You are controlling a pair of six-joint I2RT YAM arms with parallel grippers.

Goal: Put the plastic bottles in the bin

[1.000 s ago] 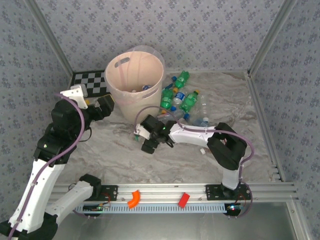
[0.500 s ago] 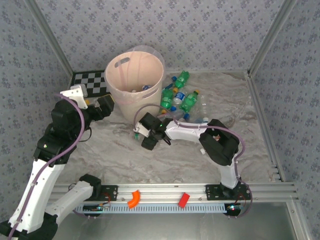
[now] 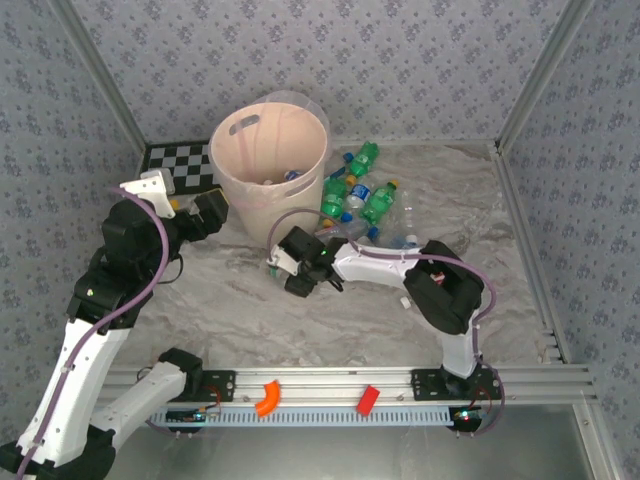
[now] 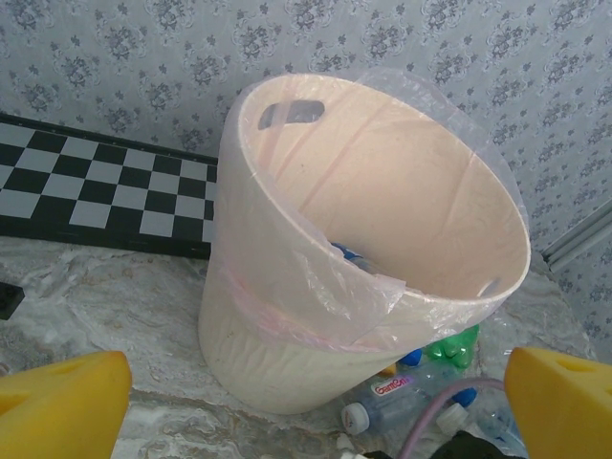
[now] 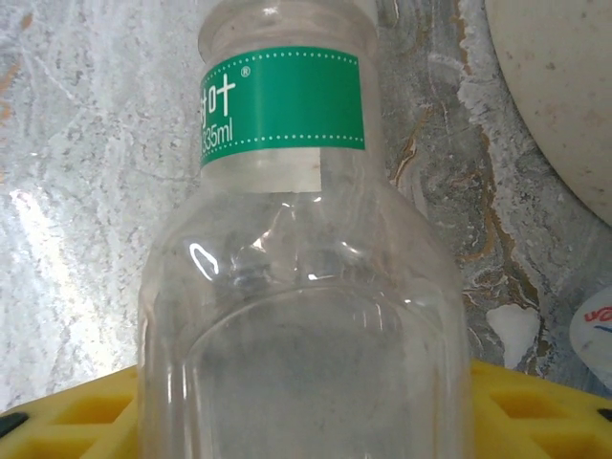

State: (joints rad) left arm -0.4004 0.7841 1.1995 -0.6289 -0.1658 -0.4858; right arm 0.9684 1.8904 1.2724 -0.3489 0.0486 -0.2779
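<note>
The pale bin (image 3: 250,190) stands at the back left with its clear liner, and bottles (image 3: 283,176) lie inside it. Several green and clear plastic bottles (image 3: 355,195) lie heaped just right of it. My right gripper (image 3: 291,271) is low in front of the bin. Its yellow fingers (image 5: 67,421) lie against both sides of a clear bottle (image 5: 306,287) with a green label, which lies on the table. My left gripper (image 3: 207,214) hovers left of the bin, open and empty. In the left wrist view, the bin (image 4: 287,306) fills the middle between the left gripper (image 4: 316,411) fingers.
A checkerboard mat (image 3: 180,165) lies behind the bin on the left. An orange block (image 3: 266,398) and a red block (image 3: 368,400) sit on the front rail. Patterned walls close the table on three sides. A clear bottle with a white cap (image 4: 382,406) lies at the bin's foot.
My right gripper has slid a little toward the bin and its jaws have narrowed onto the clear bottle. The left arm has not moved.
</note>
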